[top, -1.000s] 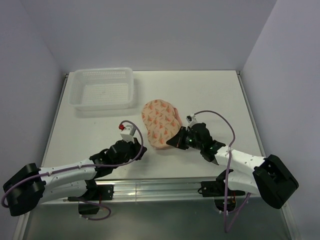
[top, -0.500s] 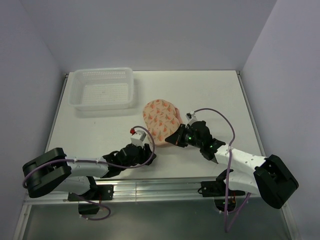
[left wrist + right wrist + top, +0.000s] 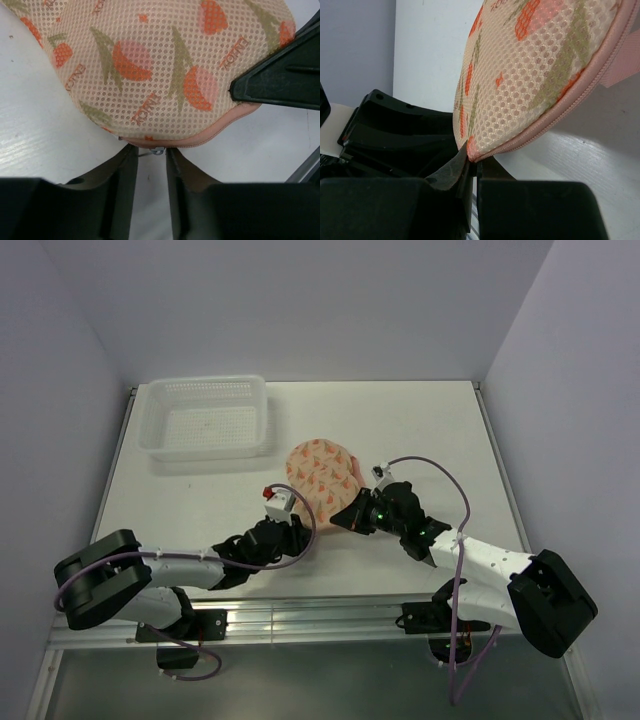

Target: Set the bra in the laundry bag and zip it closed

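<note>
Left gripper (image 3: 150, 152): stands a little parted, with bare white table showing in the narrow gap, and clamps nothing. Aims toward 2 o'clock at the near end of the laundry bag (image 3: 160, 65). Faces a small metal zipper pull (image 3: 158, 150) just past the fingertips (image 3: 127, 155), in line with the gap, hanging off the pink zipper rim (image 3: 210, 139); cannot tell whether either tip touches it. Sits at 7 o'clock of the bag in the top view, with a white block with a red tip (image 3: 278, 500) on the wrist.

Right gripper (image 3: 472, 157): pinches shut on the bag's near edge, nipping the pink rim and the mesh just above it. Reaches in from 5 o'clock of the bag in the top view. Shows in the left wrist view as a black wedge at 3 o'clock, touching the rim.

Laundry bag: rests on the table (image 3: 430, 430) near its middle, long axis running roughly 12 to 6 o'clock, near end between the two grippers. Shows peach mesh printed with red-orange wedges, olive strokes and small lettering. Looks zipped along every stretch of rim in view. Carries a pink loop (image 3: 622, 70) at the 3 o'clock edge of the right wrist view.

White lattice basket (image 3: 205, 381): sits well apart at 10 o'clock of the bag, by the table's far left corner.
</note>
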### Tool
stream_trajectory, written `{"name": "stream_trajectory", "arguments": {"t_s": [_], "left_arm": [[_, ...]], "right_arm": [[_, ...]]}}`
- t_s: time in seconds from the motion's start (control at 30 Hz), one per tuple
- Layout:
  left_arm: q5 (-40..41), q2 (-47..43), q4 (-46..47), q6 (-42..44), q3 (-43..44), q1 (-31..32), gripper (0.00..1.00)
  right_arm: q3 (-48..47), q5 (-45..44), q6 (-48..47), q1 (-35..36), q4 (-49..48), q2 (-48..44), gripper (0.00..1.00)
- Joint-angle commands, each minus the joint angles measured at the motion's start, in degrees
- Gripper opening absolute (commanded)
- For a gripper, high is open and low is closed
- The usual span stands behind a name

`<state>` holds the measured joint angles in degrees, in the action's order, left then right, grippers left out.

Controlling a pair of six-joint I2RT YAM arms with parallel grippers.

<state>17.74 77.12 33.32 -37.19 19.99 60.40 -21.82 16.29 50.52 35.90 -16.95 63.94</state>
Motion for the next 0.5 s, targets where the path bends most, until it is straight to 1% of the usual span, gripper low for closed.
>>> {"name": "stream_trajectory", "arguments": {"t_s": [0.0,0.03,0.07,0.13,0.17,0.37,0.47], "left_arm": [[2.04,1.1,2.81,2.12,2.68,-0.2,0.32],[2.21,1.1,2.72,2.21,2.86,-0.2,0.26],[2.56,1.1,2.63,2.47,2.95,-0.2,0.17],[3.0,1.1,2.36,2.73,3.21,-0.2,0.09],[3.27,1.01,2.1,3.0,3.3,-0.2,0.0],[6.16,-0.48,-2.28,1.51,2.95,-0.37,0.0],[6.61,-1.09,-4.92,0.46,1.9,-1.77,0.0]], "right_arm": [[-0.15,0.93,-0.34,0.05,-2.3,-0.92,0.0],[0.03,0.93,-0.42,0.13,-2.21,-1.01,0.0],[0.2,0.93,-0.42,0.14,-2.21,-1.1,0.0],[0.55,0.84,-0.42,0.14,-2.21,-1.1,0.0],[0.73,0.76,-0.34,0.14,-2.3,-1.19,0.0],[1.43,-0.12,-0.69,0.05,-1.77,-1.98,0.0],[1.96,-0.04,-1.74,-0.74,-0.81,-2.33,0.0]]}}
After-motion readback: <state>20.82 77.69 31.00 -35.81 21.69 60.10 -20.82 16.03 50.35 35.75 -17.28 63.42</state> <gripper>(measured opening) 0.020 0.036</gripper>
